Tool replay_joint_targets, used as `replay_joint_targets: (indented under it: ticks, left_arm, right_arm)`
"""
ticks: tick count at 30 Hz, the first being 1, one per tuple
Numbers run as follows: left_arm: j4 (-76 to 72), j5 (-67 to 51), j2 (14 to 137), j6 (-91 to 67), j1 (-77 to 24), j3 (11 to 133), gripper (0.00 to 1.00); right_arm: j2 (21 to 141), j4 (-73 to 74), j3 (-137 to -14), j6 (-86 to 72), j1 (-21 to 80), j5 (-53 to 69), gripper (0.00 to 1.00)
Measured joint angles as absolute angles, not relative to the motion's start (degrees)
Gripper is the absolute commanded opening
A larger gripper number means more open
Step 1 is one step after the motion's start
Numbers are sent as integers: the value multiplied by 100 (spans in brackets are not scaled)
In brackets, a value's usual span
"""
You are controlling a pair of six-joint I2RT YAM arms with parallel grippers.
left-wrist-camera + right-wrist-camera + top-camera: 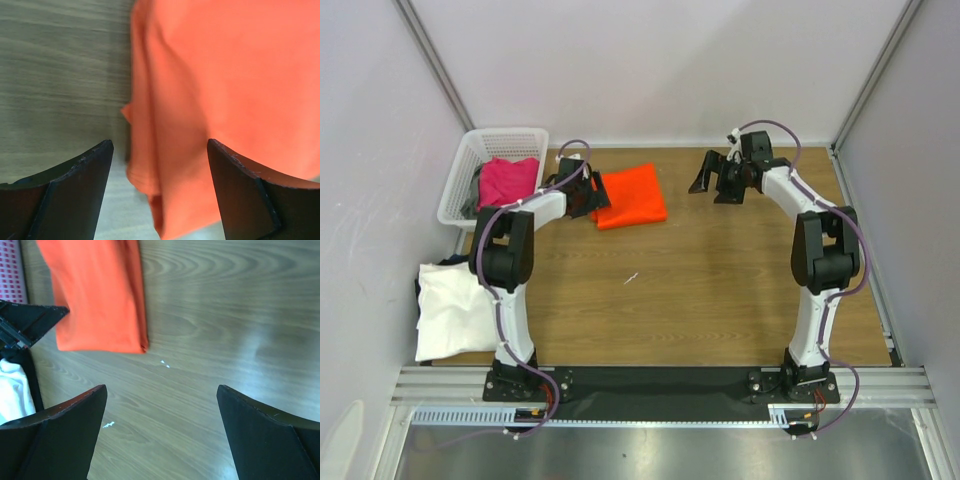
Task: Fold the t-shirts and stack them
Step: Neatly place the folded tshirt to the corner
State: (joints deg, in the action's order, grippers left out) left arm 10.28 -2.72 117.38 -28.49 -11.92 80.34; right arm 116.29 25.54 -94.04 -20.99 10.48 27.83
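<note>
1. Orange t-shirt [631, 197] – it lies folded into a flat rectangle on the far part of the desk [720, 290], just right of the white basket [470, 160], which holds a pink t-shirt [508, 180].
2. Left fingers [75, 190] stand wide open and hold nothing. They hang right over the orange shirt's left folded edge, with the cloth layers showing between them. I cannot tell whether they touch the cloth.
3. Right fingers [60, 435] are also spread wide and empty, over bare wood well to the right of the shirt.
4. A white t-shirt [450, 310] lies at the near left edge of the desk with a dark one [425, 275] peeking out beneath it. This looks like the stack the orange shirt should join.
5. Risk: the left fingers sit so close to the fold that, if they lift away at a slant, a tip may catch a loose layer and flip the fold open.
6. Risk: a pinch that takes only the top layer would let the lower layers drop and undo the folding – the grip needs the whole thickness.
7. Risk: carrying by one side alone would likely make the shirt sag and land crooked on the stack.
8. Risk: the white shirt seems to reach past the desk edge, so a hard set-down there could push the stack off.
</note>
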Motion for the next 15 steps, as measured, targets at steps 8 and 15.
replay_joint_targets:
  ticks: [8, 15]
  left_arm:
    - [598, 49, 11957, -3057, -1225, 8036, 77]
    - [123, 108, 12108, -3330, -1273, 8036, 64]
  right_arm:
    - [11310, 2827, -9295, -2082, 954, 2368, 100]
    - [11144, 2974, -9288, -2067, 882, 2084, 100]
